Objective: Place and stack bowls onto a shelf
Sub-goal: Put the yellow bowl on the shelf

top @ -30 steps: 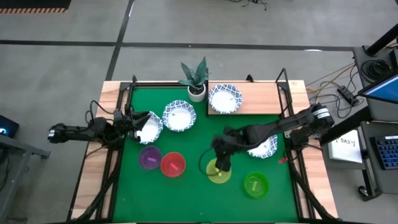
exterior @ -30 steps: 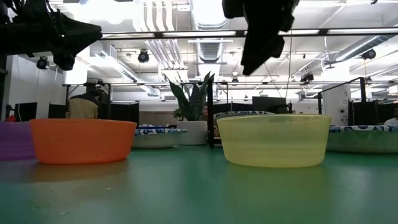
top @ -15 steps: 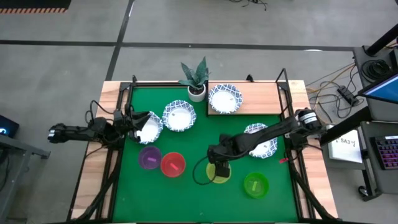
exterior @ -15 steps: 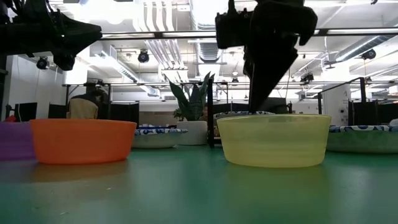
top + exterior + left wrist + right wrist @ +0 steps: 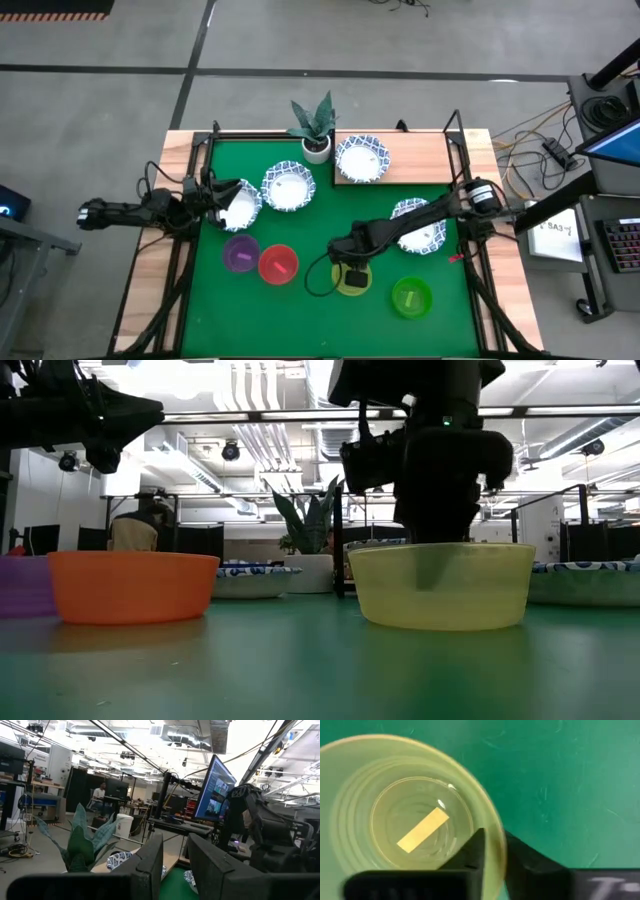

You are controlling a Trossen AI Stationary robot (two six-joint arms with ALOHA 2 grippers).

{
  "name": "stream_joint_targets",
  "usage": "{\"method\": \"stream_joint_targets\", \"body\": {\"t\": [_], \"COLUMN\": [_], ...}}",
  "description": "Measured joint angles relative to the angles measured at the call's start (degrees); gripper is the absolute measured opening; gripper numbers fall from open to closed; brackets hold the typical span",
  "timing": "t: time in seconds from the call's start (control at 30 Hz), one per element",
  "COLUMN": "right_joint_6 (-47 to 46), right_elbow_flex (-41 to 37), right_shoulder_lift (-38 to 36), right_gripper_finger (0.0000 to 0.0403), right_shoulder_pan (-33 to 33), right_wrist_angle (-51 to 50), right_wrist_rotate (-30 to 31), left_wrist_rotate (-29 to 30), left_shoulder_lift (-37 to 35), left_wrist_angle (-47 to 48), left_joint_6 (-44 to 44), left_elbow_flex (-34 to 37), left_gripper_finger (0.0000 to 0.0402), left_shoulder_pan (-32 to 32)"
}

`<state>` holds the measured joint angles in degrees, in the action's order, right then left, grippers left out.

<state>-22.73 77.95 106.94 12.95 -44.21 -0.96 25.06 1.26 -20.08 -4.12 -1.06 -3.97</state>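
1. Right gripper (image 5: 492, 857) is straddling the yellow bowl (image 5: 395, 815) rim: one finger inside, one outside, narrow gap, possibly touching the wall
2. Yellow bowl is sitting on the green mat (image 5: 310, 320), beside the green bowl (image 5: 411, 297)
3. Left gripper (image 5: 222, 200) is high above a patterned bowl (image 5: 240, 206) at the mat's left edge, part open and empty

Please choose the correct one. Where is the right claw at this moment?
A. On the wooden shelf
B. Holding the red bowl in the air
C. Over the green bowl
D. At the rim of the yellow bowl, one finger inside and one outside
D: the right wrist view shows the right claw straddling the rim of the yellow bowl, one finger inside, one outside on the green mat.
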Motion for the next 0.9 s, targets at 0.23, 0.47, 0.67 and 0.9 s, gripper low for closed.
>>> {"method": "stream_joint_targets", "body": {"t": [0.23, 0.47, 0.67, 0.9], "right_joint_6": [0.0, -0.3, -0.6, -0.3], "right_elbow_flex": [0.4, 0.4, 0.4, 0.4], "right_shoulder_lift": [-3.8, -12.5, -21.0, -30.0], "right_gripper_finger": [0.0009, 0.0009, 0.0009, 0.0009], "right_shoulder_pan": [-1.7, -5.4, -11.1, -21.2], "right_wrist_angle": [-1.8, -10.1, -14.6, -19.6], "right_wrist_rotate": [-0.8, 1.2, 4.1, 8.4], "left_wrist_rotate": [0.0, 0.0, 0.0, 0.0], "left_shoulder_lift": [0.0, 0.0, 0.0, -0.1], "left_wrist_angle": [0.0, 0.0, 0.0, -0.3], "left_joint_6": [-0.9, -0.9, -0.9, -1.1], "left_elbow_flex": [0.0, 0.0, 0.0, 0.0], "left_gripper_finger": [0.0075, 0.0075, 0.0075, 0.0075], "left_shoulder_pan": [0.0, 0.0, 0.0, 0.0]}}
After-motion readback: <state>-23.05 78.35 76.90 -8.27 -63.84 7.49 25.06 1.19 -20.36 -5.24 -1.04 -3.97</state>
